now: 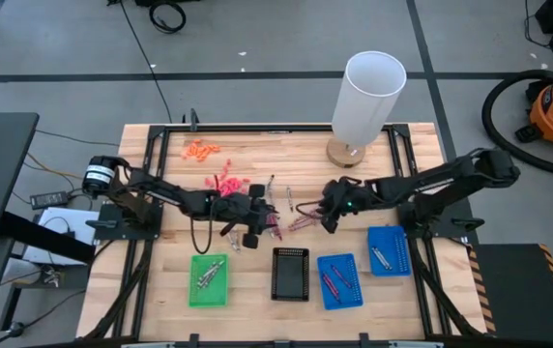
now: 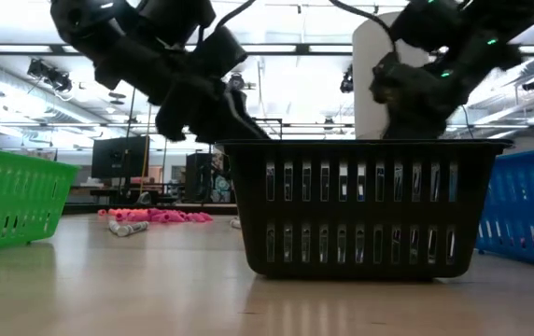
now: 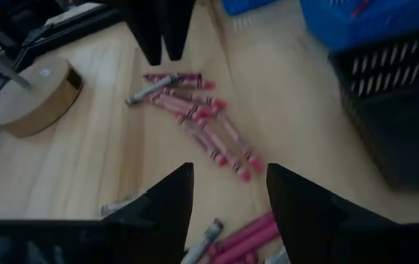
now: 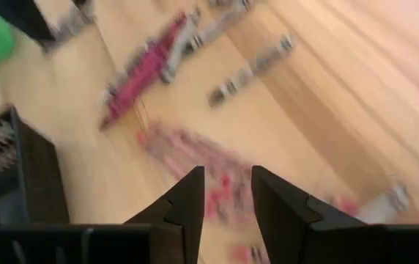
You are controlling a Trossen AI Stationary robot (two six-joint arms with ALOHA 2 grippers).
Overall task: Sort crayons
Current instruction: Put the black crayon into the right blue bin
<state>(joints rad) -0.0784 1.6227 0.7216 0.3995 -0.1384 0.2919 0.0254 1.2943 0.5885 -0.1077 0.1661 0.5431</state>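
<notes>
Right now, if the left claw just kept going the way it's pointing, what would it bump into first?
Probably the loose pinkish-red crayons on the wooden table; they lie right ahead of the open left gripper. Depth is hard to judge.

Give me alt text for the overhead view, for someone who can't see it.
Two robot arms meet over loose crayons mid-table, left end effector and right end effector either side. Along the near edge sit a green tray, black basket and two blue trays.
</notes>
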